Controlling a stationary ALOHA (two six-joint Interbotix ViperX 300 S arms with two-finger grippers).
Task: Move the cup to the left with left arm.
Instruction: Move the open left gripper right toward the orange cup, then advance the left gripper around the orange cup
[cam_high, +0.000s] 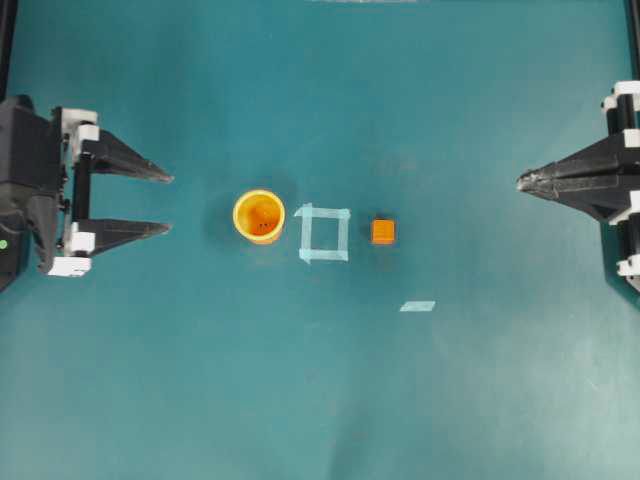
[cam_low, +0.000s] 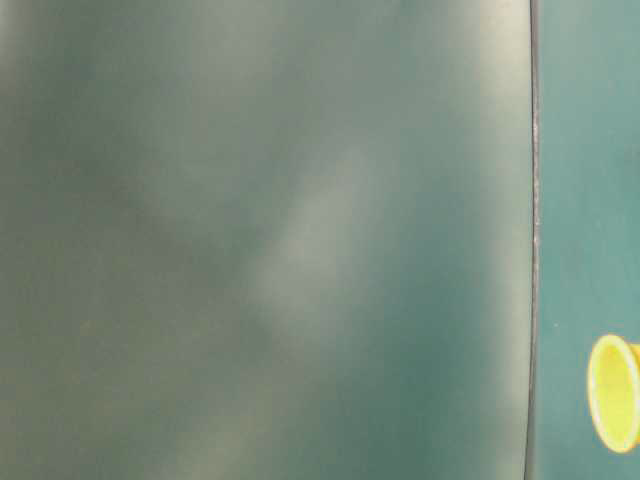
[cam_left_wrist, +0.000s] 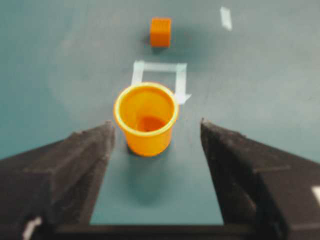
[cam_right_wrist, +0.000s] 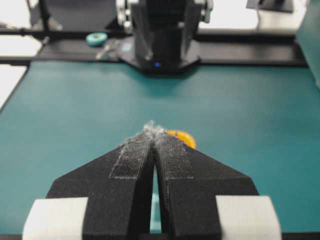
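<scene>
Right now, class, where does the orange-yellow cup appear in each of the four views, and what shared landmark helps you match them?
Overhead: the cup stands left of centre, beside the tape square.
Table-level: only its rim shows, at the lower right edge.
Left wrist: centre, upright, ahead of the open left gripper.
Right wrist: a sliver behind the shut right gripper.
Landmark: the tape square.
</scene>
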